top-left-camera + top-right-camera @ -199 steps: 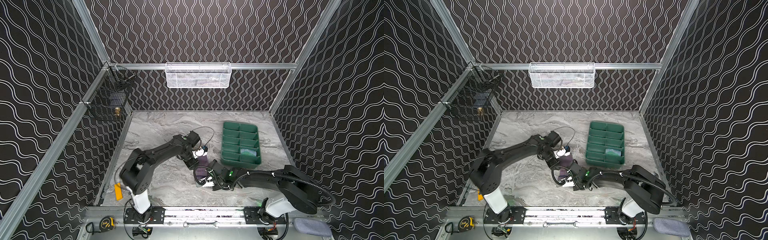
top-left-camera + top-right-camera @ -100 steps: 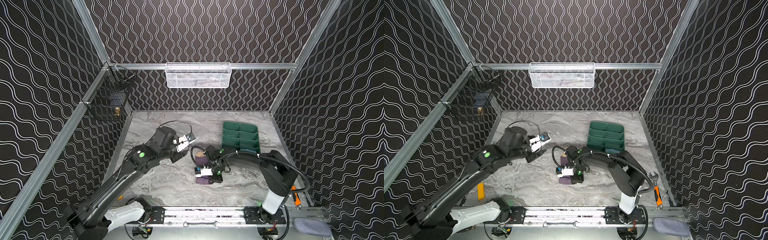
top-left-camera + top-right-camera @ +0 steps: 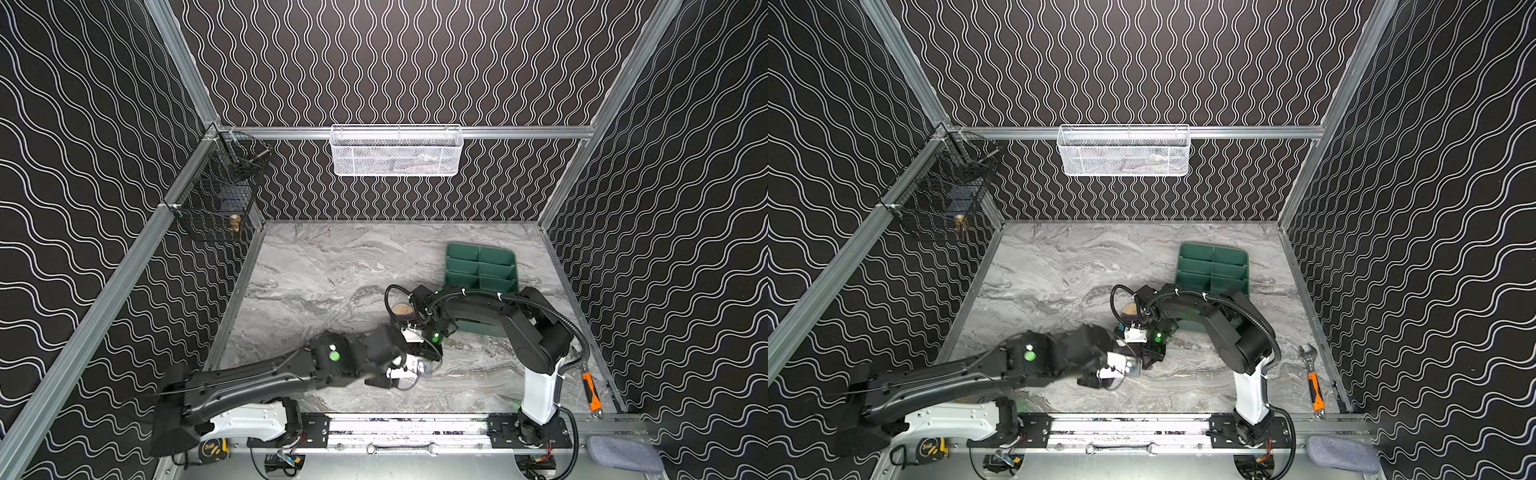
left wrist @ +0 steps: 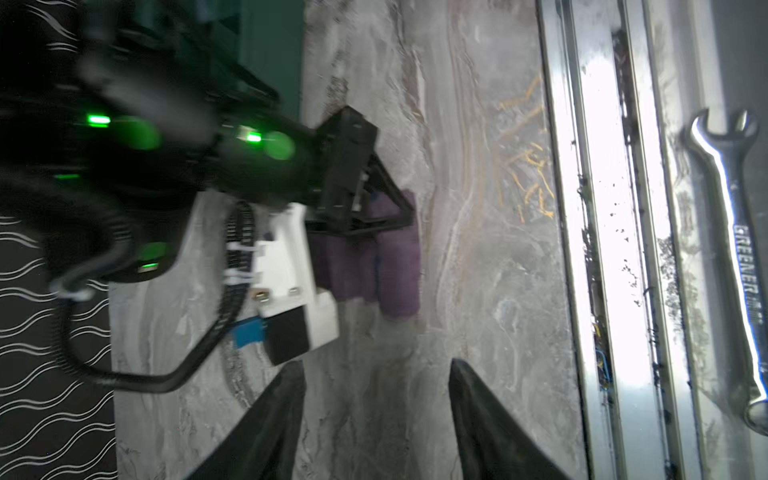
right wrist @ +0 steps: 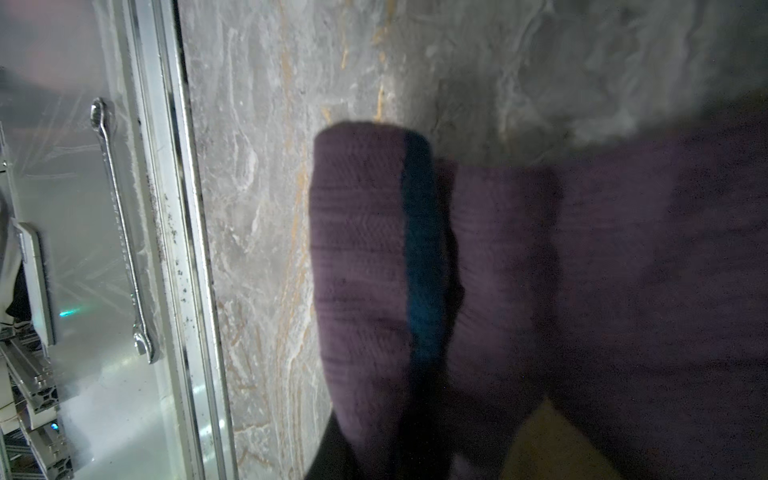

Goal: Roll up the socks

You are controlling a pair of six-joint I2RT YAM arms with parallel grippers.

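The purple sock [image 4: 395, 257] lies partly rolled on the marble table, near the front middle. A blue band [image 5: 422, 249] runs between its folds, and its tan end [image 3: 402, 309] shows behind the arms in both top views. My right gripper [image 5: 399, 451] is shut on the roll of the purple sock [image 5: 361, 249], reaching in from the right [image 3: 430, 353]. The left gripper [image 4: 376, 370] is open and empty. It hovers over bare table just short of the sock, beside the right gripper [image 3: 415, 368].
A green divided tray [image 3: 482, 266] stands behind the right arm. An orange-handled wrench [image 3: 590, 386] lies at the right wall. A steel wrench [image 4: 744, 249] rests on the front rail. A grey-blue cloth pad [image 3: 623, 455] is at the front right. Baskets [image 3: 395, 149] hang on the walls.
My left arm rose and turned, moving a little toward the front, ending next to the sock, and its fingers spread wider. The right gripper stayed shut on the sock.
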